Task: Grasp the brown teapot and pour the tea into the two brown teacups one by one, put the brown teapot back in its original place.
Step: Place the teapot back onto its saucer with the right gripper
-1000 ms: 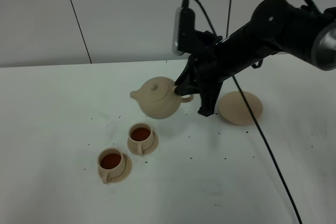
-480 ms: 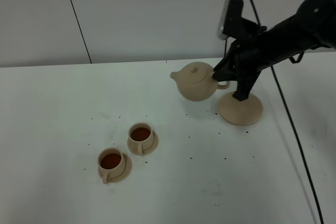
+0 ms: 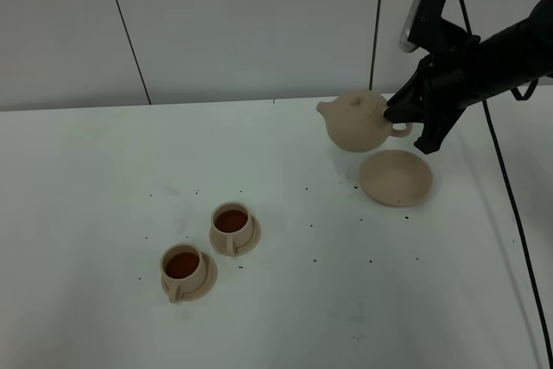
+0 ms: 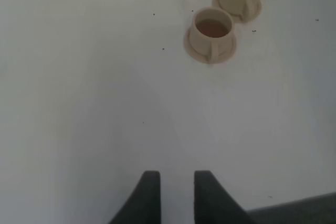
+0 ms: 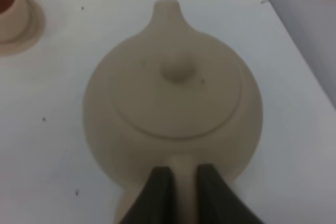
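- Carried to the right across the table since a second ago, the brown teapot [image 3: 358, 122] has left its spot above and behind the two brown teacups [image 3: 209, 251] and now hangs in the air just above the back-left edge of the wide saucer [image 3: 397, 178], its original place, without touching it.
- Half a second ago the pot was lower and further left, its body level with the saucer's left rim; now it sits higher and closer in over the saucer.
- The right gripper [image 3: 408, 115] has swung back with it, and the arm now reaches in from the upper right corner of the high view instead of stretching across the middle.
- The pot's loop handle points toward the right gripper and its spout points left, away from it; the lid with its knob is on.
- In the right wrist view the two dark fingers [image 5: 160, 195] are clamped on the handle, one on each side of it, with the pot's round body [image 5: 173, 108] directly ahead of the tips.
- Both teacups stand on their small saucers at front left, each holding dark reddish tea, well apart from the pot; neither has shifted.
- The left gripper [image 4: 171, 195] shows only in its own wrist view: fingers a narrow gap apart with nothing between them, above bare white table [image 4: 94, 103], the two cups well ahead of it.
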`<state>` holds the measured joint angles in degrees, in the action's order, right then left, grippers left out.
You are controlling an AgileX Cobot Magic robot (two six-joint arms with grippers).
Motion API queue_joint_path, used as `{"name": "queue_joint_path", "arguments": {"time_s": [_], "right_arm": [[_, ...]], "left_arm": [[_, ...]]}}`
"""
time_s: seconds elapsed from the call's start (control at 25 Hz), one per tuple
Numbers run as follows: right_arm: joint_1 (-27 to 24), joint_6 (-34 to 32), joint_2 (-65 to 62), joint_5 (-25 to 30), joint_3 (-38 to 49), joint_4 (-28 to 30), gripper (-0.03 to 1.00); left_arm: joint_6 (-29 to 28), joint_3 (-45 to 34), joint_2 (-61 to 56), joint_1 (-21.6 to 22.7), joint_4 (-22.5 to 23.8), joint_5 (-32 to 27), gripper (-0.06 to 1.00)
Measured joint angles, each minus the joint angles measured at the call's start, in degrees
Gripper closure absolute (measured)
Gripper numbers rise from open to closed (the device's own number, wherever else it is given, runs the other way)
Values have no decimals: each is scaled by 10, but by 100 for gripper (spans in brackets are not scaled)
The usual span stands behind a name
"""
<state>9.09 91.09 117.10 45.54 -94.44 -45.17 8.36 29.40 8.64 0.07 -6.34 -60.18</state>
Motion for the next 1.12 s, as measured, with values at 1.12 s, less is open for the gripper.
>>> {"name": "queue_joint_path", "arguments": {"time_s": [1.12], "right_arm": [[-64,142,7,-82,109,-134,87]], "left_arm": [[0,0,0,0,0,0,71]]}}
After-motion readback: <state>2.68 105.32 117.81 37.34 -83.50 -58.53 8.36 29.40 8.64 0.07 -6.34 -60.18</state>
